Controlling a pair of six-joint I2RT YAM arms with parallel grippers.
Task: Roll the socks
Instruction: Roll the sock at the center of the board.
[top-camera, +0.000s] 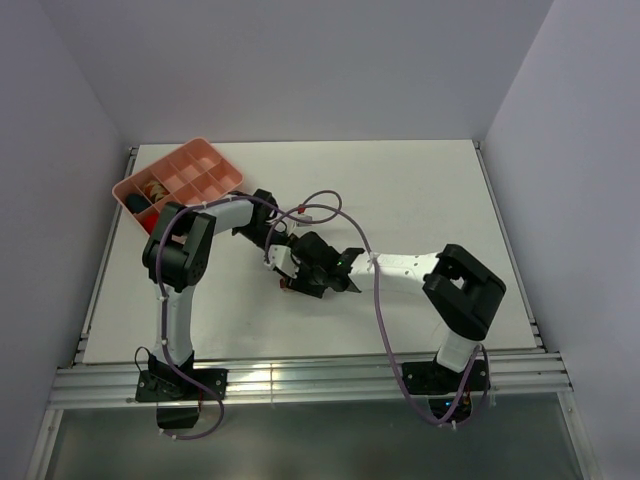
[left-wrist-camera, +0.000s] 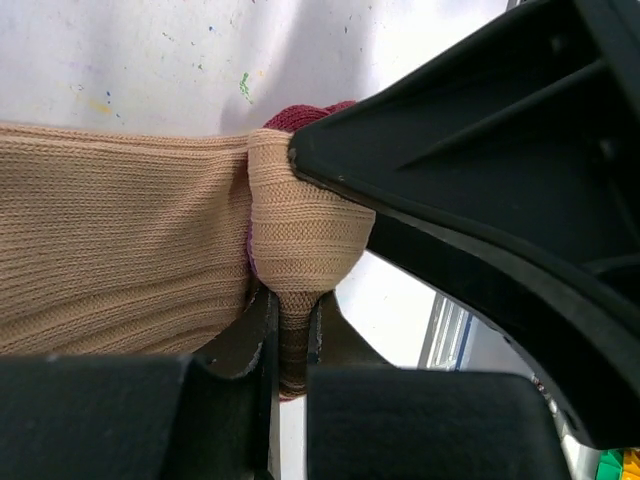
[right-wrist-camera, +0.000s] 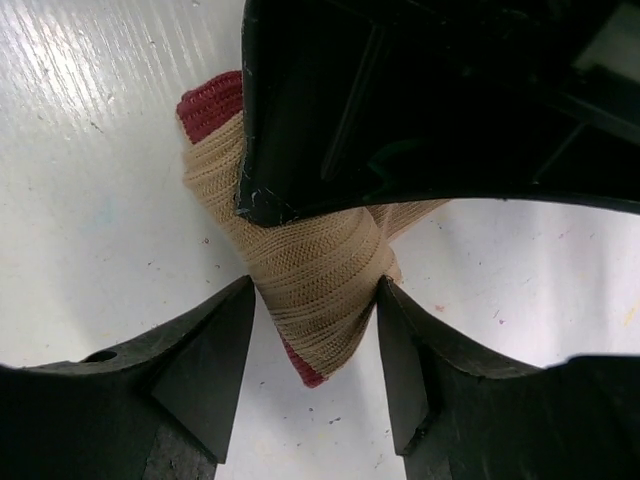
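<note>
A metal rail runs along the near edge of a white tabletop and carries both arm bases. Beyond it, at mid-tabletop, lies a tan sock with a dark red toe, bunched into a loose roll. The right tool is half open around the roll, one black finger on each side. The left tool reaches in from the sock's left, almost fully closed, pinching a narrow fold of the same sock. Each tool's black body hides part of the roll from the other's camera. A lilac cable loops just right of the sock. Far left of the sock, near the back corner, sits a pink compartment tray holding a dark bundle.
</note>
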